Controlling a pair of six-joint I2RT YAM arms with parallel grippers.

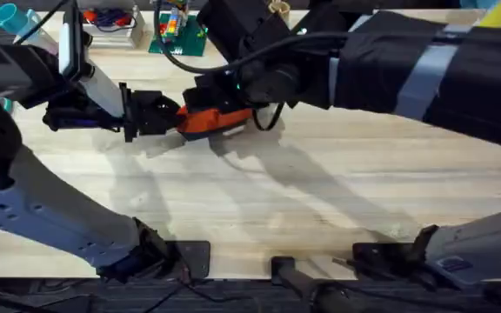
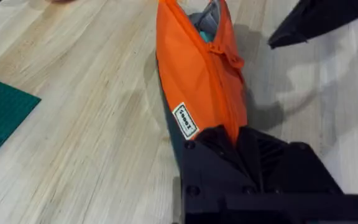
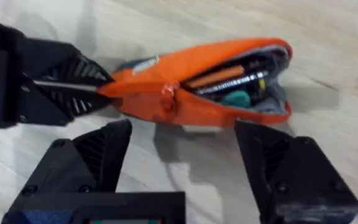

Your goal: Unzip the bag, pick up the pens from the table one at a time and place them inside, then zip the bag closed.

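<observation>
Two pens already lie inside the small oblong orange fabric pouch (image 3: 197,87), an orange stick (image 3: 219,76) and a dark one (image 3: 244,81) visible through its gaping mouth beside something teal (image 3: 236,98), so the step left appears to be zipping it closed. The pouch rests on the light wooden plank tabletop (image 1: 320,191), toward the far side and slightly left of centre, its long axis running left to right. The left gripper (image 1: 168,117) comes in from the left and is clamped on the pouch's left end, its black fingers (image 2: 253,162) pinching the fabric there and anchoring it. The right gripper (image 3: 182,158) hovers above the right part of the pouch with its two fingers spread wide and nothing between them. The orange zipper pull (image 3: 168,98) sits partway along the seam, nearer the held end, and the unzipped stretch runs from it toward the right. By my judgement the right arm is better placed: it must take the pull and draw it rightward along the long axis, away from the left gripper's hold.
</observation>
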